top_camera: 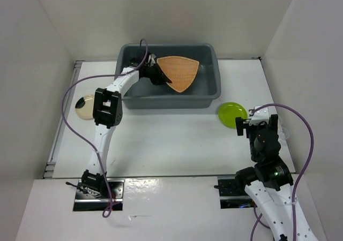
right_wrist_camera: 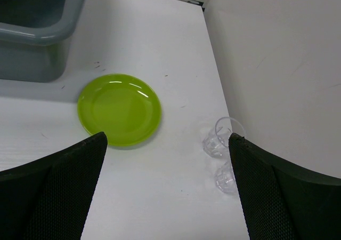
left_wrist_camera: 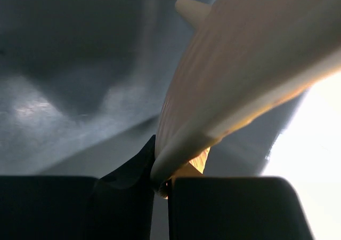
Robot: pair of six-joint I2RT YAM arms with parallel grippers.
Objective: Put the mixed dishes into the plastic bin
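Cream plate [top_camera: 84, 106]: at the left edge of the counter [top_camera: 171, 144], well apart from the bin, not yet collected.

Left tool [top_camera: 159, 76]: reaches into the plastic bin [top_camera: 171, 100] at the counter's far edge. Its jaws are nearly closed, pinching the rim of the orange-brown plate [top_camera: 179, 72]. The plate is tilted, inside the walls; I cannot tell whether its far edge touches the bin floor.

Step in hand, by my judgement: setting this plate down. Lower until the plate rests flat, then open. A release from height risks it sliding or leaning on a wall and taking room from the other dishes.

Green dish [top_camera: 232, 114]: on the counter just right of the bin's near right corner.

Right tool [top_camera: 256, 124]: hovers near the green dish, jaws fully apart, empty.

Clear cups [right_wrist_camera: 224, 138]: two, near the right edge.
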